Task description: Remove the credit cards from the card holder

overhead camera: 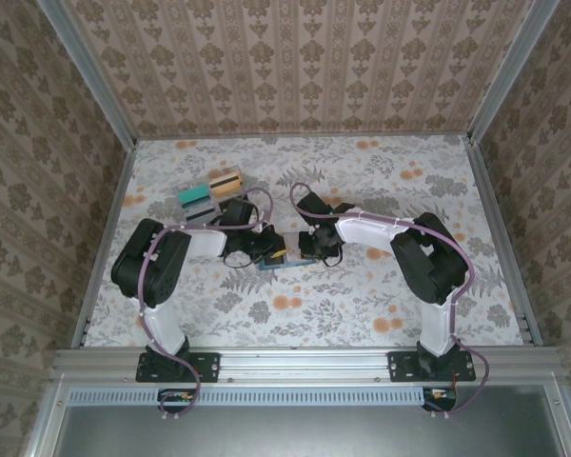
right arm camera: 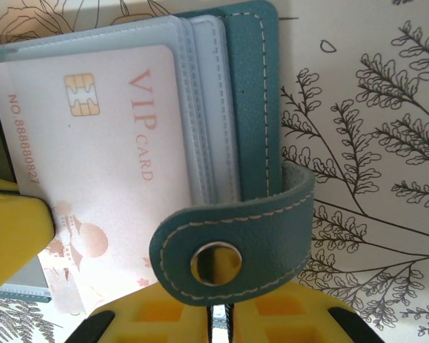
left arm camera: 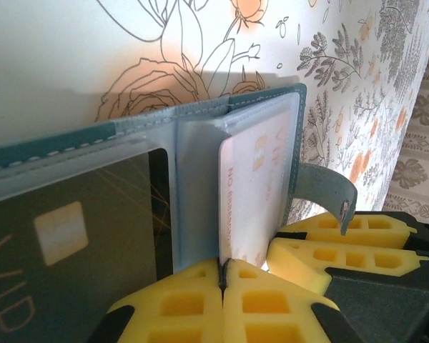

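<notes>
At my left pincer (left arm camera: pixel 224 275): yellow pads are pressed together, clamped on the near edge of the pale pink VIP card (left arm camera: pixel 252 186), with chip and number print visible. The card's far end sits among the clear sleeves (left arm camera: pixel 196 193) of the open teal card holder (right arm camera: pixel 247 86). One sleeve to the left there's a dark card with a gold chip (left arm camera: pixel 79 236), fully seated in its pocket. The holder lies flat on the floral table (overhead camera: pixel 362 295), mid-table, between my two wrists. Its closing strap (right arm camera: pixel 272 229) curls off the cover edge and lies across the tips of my right pincer (right arm camera: pixel 220 325). The metal snap (right arm camera: pixel 214 263) sits just above the slit between those pads. The right pads stand nearly together, but I can't tell whether they're pinching the strap or cover, or just sitting closed under it. Further back on the left, beside my left forearm and apart from the holder, three loose credit cards lie bunched and touching. They are a teal-green card (overhead camera: pixel 197 193), a tan-orange card with a dark stripe (overhead camera: pixel 226 181) and a grey card (overhead camera: pixel 202 211). Patterned walls (overhead camera: pixel 285 57) close in the table on three sides.
</notes>
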Robot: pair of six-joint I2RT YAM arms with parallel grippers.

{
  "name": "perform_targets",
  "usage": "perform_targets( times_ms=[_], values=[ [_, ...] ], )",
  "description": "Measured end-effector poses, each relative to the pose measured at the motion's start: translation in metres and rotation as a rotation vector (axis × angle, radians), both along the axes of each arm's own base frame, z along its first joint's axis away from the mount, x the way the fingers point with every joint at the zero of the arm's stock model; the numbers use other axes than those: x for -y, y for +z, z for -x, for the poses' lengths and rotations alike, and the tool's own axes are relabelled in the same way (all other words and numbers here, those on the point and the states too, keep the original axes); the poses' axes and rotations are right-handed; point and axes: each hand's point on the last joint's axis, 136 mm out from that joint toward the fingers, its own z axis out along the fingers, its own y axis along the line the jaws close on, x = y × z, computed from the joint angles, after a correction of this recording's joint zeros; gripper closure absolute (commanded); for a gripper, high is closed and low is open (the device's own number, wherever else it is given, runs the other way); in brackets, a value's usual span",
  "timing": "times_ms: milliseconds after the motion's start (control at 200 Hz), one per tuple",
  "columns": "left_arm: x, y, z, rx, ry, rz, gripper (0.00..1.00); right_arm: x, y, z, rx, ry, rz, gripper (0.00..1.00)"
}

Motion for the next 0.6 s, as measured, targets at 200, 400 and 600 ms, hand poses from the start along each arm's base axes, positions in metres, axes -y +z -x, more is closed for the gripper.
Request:
perform_targets(
  times_ms=[200, 400, 600],
  values=[
    [-0.008, 0.005, 0.002, 0.027, -0.008, 0.006, 1.00, 0.001, 0.000, -0.001, -0.005, -0.009, -0.008, 0.81],
    [-0.020, 0.012, 0.007, 0.045, -0.028, -0.017, 1.00, 0.001, 0.007, -0.001, -0.013, -0.023, -0.054, 0.72],
    [-0.043, 0.025, 0.014, 0.067, -0.050, -0.082, 1.00, -0.004, 0.045, -0.001, 0.045, -0.021, -0.170, 0.61]
  ],
)
